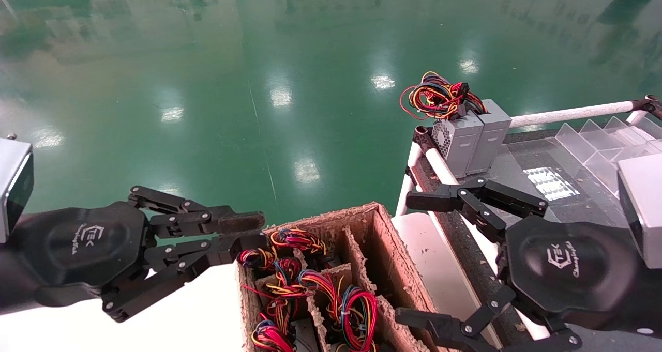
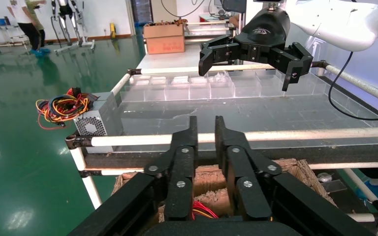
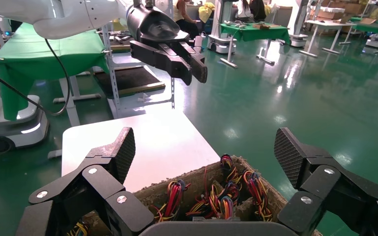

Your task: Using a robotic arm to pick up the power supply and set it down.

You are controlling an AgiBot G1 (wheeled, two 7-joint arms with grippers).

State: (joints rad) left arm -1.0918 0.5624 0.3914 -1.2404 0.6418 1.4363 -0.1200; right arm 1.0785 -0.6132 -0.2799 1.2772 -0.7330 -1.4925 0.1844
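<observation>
We see the right black two-finger tool with the white "TEK" logo (image 1: 414,259) spread wide and holding nothing, one finger reaching over the edge of the dark bench (image 1: 522,158) with white tube rails, the other low beside the brown cardboard box with dividers (image 1: 372,223). Two small grey metal power supplies stand upright side by side at the bench's far left corner, touching each other, and the nearer one, the grey metal power supply with a perforated face (image 1: 457,142), carries a red, yellow and black wire bundle (image 1: 437,96) on top. It sits well beyond the right tool's upper fingertip, apart from it. In the cardboard box, more coloured wire bundles (image 1: 310,290) fill the compartments between our two tools. The left black tool (image 1: 258,230) hovers at the box's left edge with its fingers pressed nearly together on nothing. Clear plastic dividers (image 1: 600,140) line the bench's far right side.
</observation>
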